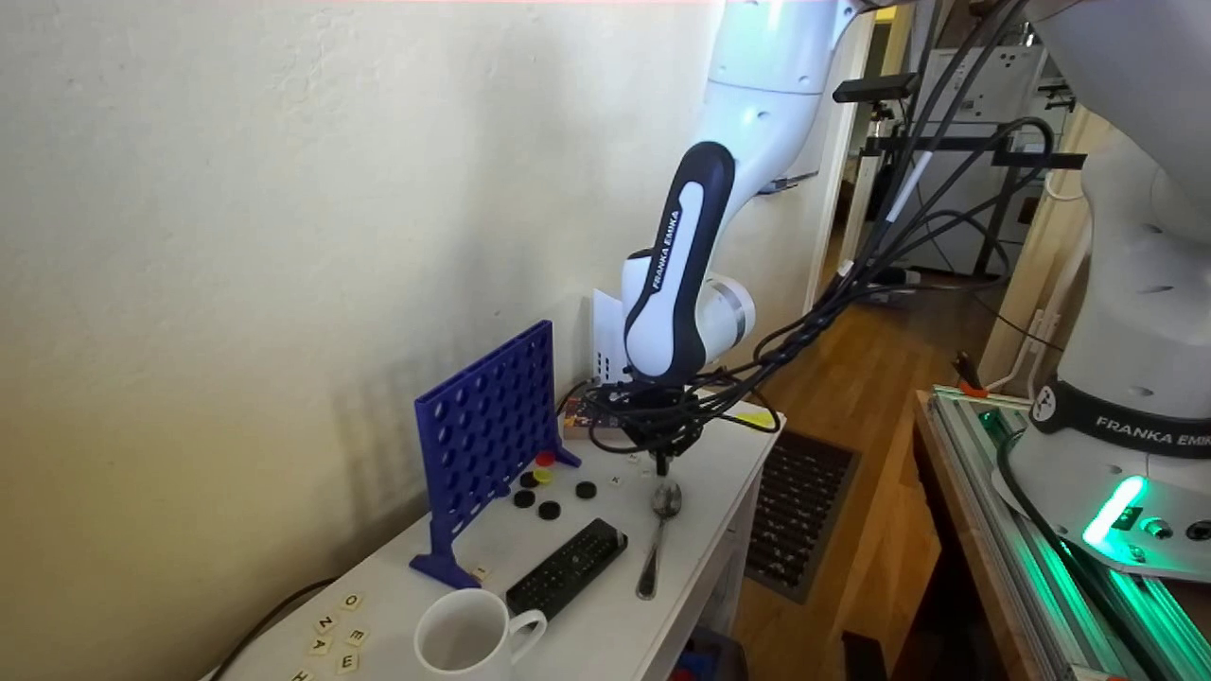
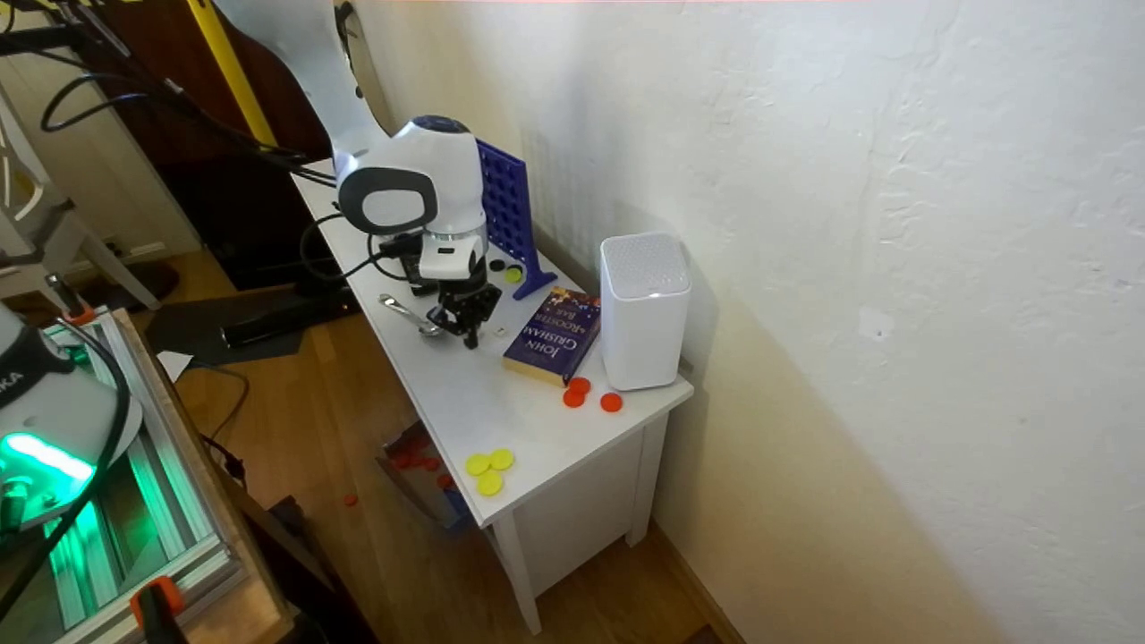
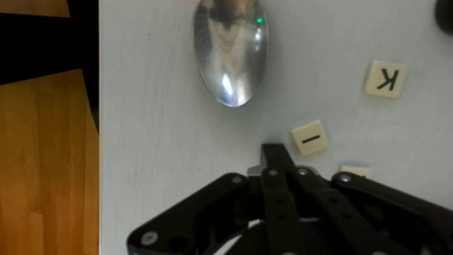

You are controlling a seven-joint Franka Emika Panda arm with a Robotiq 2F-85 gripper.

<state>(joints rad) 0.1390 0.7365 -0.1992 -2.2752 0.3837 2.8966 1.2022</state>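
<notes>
My gripper point(image 3: 277, 150) points down just above the white tabletop point(image 3: 148, 148), with its fingers together and nothing seen between them. It also shows in both exterior views point(image 1: 662, 463) point(image 2: 471, 340). A metal spoon point(image 3: 231, 56) lies close by, its bowl end nearest the fingertips but apart from them; it shows in both exterior views point(image 1: 665, 503) point(image 2: 410, 314). A letter tile marked with a bar point(image 3: 310, 138) lies right beside the fingertips. A K tile point(image 3: 385, 79) lies farther off. Another tile point(image 3: 355, 171) is partly hidden behind the gripper.
Around stand a blue upright game grid point(image 1: 487, 426), dark discs point(image 1: 549, 511), a remote point(image 1: 568, 567), a white mug point(image 1: 464, 634), a book point(image 2: 556, 335) and a white box point(image 2: 646, 313). Red discs point(image 2: 611, 402) and yellow discs point(image 2: 489, 483) lie near the table's end.
</notes>
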